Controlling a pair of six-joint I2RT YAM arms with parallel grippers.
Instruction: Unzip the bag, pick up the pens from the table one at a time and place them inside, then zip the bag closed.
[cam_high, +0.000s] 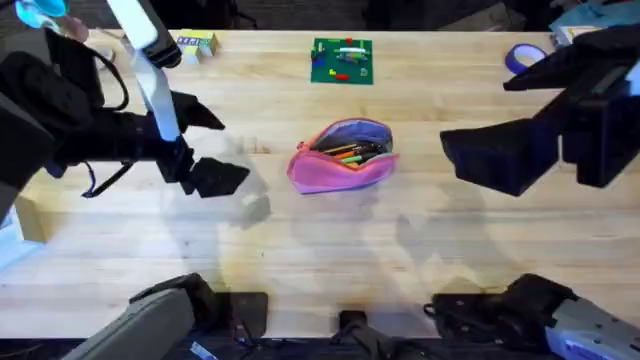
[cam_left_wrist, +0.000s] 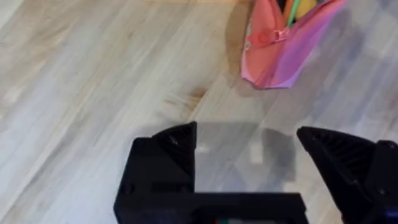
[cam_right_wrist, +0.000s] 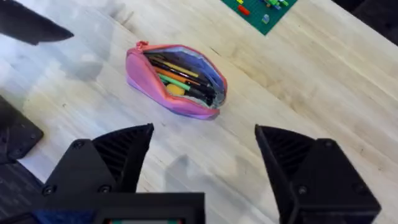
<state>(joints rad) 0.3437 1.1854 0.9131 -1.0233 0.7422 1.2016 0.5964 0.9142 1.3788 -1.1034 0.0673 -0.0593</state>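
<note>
The pink bag (cam_high: 342, 158) lies unzipped in the middle of the table (cam_high: 300, 250), its lilac lining showing. Several pens (cam_high: 352, 152) in orange, green and black rest inside it, clearest in the right wrist view as pens (cam_right_wrist: 181, 78) in the open bag (cam_right_wrist: 175, 79). My left gripper (cam_high: 215, 150) hovers open to the left of the bag, nothing between its fingers; the left wrist view shows the bag's zip end (cam_left_wrist: 283, 43) ahead of it. My right gripper (cam_high: 495, 160) hangs open to the right of the bag, also holding nothing.
A green board (cam_high: 342, 61) with small pieces lies behind the bag. A small yellow box (cam_high: 196, 44) sits at the back left and a blue tape roll (cam_high: 524, 57) at the back right. Bare wood stretches in front of the bag.
</note>
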